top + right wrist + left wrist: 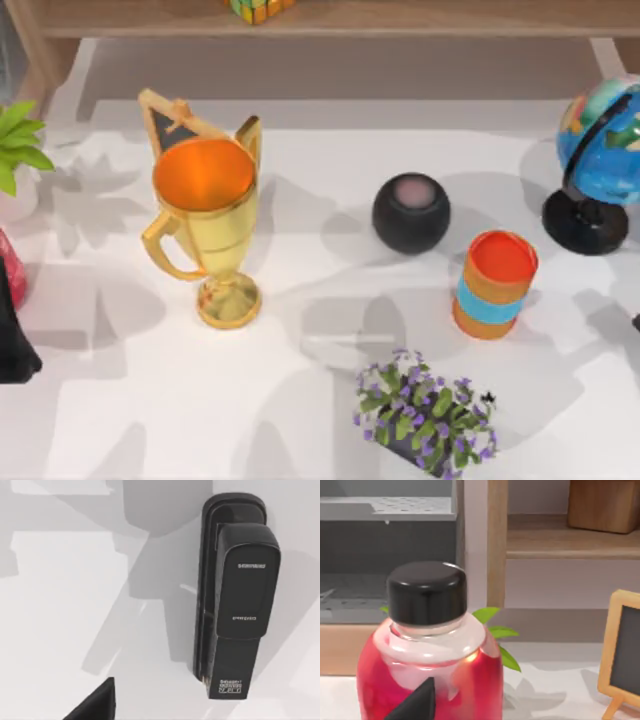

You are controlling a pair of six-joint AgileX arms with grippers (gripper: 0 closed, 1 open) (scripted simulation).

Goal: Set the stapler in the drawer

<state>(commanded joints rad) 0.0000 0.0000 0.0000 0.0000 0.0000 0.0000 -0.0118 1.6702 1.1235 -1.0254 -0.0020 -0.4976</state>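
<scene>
A black stapler (235, 600) lies flat on the white table, seen from straight above in the right wrist view. A dark part of my right gripper (95, 706) hangs above the table to one side of the stapler, not touching it. My left arm (14, 345) stands at the table's left edge, and a dark part of its gripper (415, 705) is close in front of a red bottle (430, 680) with a black cap. Behind that bottle a grey compartment (385, 540), seemingly the drawer, sits in a wooden cabinet.
A gold trophy (205, 225), a black round speaker (411, 212), an orange and blue cup (494, 284), a globe (600, 165), a purple flower pot (428, 415) and a green plant (18, 150) stand on the table. A small chalkboard (624, 652) leans behind the trophy, before a wooden shelf (330, 18).
</scene>
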